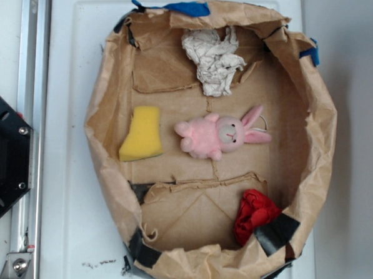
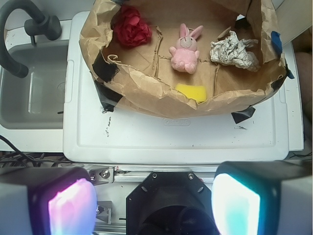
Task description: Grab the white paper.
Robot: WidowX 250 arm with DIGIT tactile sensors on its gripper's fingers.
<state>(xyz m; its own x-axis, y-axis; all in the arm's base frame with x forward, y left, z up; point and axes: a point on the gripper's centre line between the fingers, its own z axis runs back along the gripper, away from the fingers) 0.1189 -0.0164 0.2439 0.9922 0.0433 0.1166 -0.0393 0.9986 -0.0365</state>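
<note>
Exterior and wrist views. A shallow tub of brown paper bag walls (image 1: 109, 117) stands on a white tray (image 1: 65, 189) on the bench. The white paper (image 1: 213, 59), a crumpled off-white wad with grey creases, lies on the tub floor close to the wall edged with blue tape (image 1: 188, 8). Near it, but apart, a pink plush bunny (image 1: 221, 136) lies mid-floor; a yellow sponge (image 1: 143, 135) lies just beside the bunny; a red cloth (image 1: 254, 215) sits near the opposite wall, well apart from the paper.

In the wrist view the pincer (image 2: 154, 203) is held outside the tub, over the rail at the tray's near edge, well apart from the white paper (image 2: 234, 51). Its two pads (image 2: 71, 205) stand wide apart at the lower corners, released and holding nothing. A grey sink (image 2: 32, 88) with a dark faucet (image 2: 24, 29) adjoins the tray. In the exterior view no part of the pincer shows; only a black mount (image 1: 4, 161) appears at the frame edge.
</note>
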